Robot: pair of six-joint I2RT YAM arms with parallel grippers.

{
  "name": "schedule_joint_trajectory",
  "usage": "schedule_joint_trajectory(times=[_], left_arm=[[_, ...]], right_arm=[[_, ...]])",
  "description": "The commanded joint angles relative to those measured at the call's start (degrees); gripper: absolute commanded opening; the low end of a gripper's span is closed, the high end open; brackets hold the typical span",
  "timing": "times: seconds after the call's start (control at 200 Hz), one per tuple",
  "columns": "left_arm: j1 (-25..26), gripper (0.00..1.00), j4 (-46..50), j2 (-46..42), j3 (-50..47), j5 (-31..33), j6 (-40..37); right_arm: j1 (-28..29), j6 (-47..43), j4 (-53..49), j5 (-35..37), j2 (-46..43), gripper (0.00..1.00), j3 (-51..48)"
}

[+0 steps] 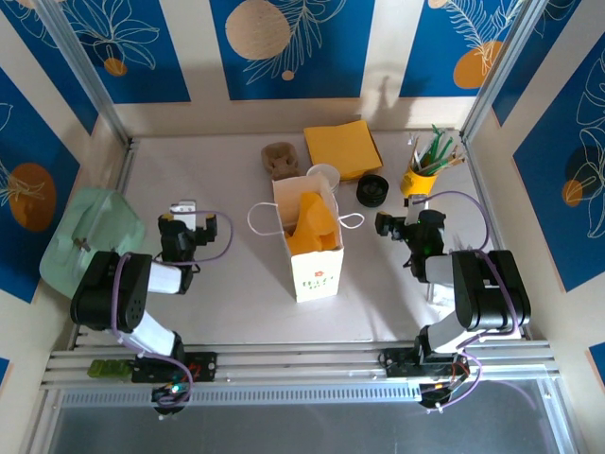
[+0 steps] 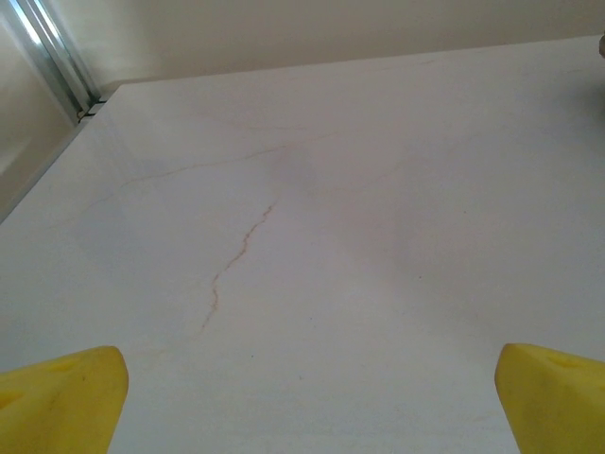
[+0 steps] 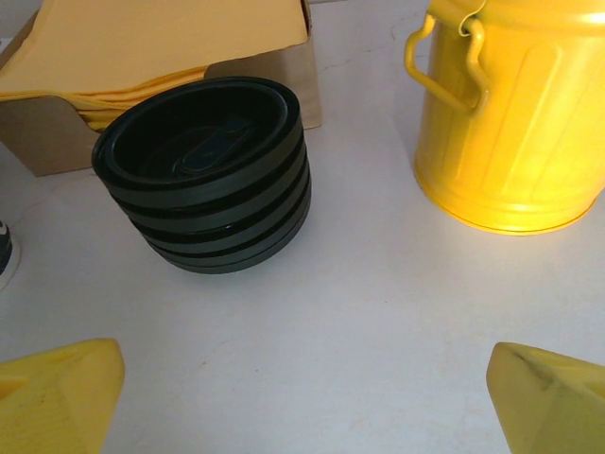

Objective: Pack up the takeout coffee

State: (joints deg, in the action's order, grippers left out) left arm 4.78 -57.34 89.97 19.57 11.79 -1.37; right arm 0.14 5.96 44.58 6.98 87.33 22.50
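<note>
Lid stack (image 3: 203, 175) near right end effector (image 3: 304, 392)

Looks like a robotics lab test cell dressed up as a coffee-shop counter, not an actual café. The whole thing is boxed in by aluminium frame posts (image 1: 83, 76), with blue printed panels (image 1: 284, 43) as walls showing leaf and circle artwork. The left arm (image 1: 118, 293) and the right arm (image 1: 482, 293) are bolted onto metal rails (image 1: 302, 364) at the near edge of a plain white table (image 1: 227, 293). The café part is just props: a paper bag (image 1: 317, 270) with handles, a stack of yellow napkins (image 1: 343, 147), a pile of black lids (image 1: 372, 190), and a yellow bucket (image 1: 419, 180) stuffed with sticks and green bits.
</note>
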Motion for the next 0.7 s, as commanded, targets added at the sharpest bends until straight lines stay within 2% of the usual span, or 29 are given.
schedule_joint_trajectory(times=[0.0, 0.695], left_arm=[[0.00, 0.99, 0.15, -0.15, 0.38, 0.43, 0.66], [0.06, 0.99, 0.37, -0.21, 0.40, 0.42, 0.66]], right_arm=[[0.03, -0.12, 1.69, -1.43, -0.14, 0.99, 1.31], [0.39, -0.29, 2.25, -0.62, -0.31, 0.99, 0.99]])
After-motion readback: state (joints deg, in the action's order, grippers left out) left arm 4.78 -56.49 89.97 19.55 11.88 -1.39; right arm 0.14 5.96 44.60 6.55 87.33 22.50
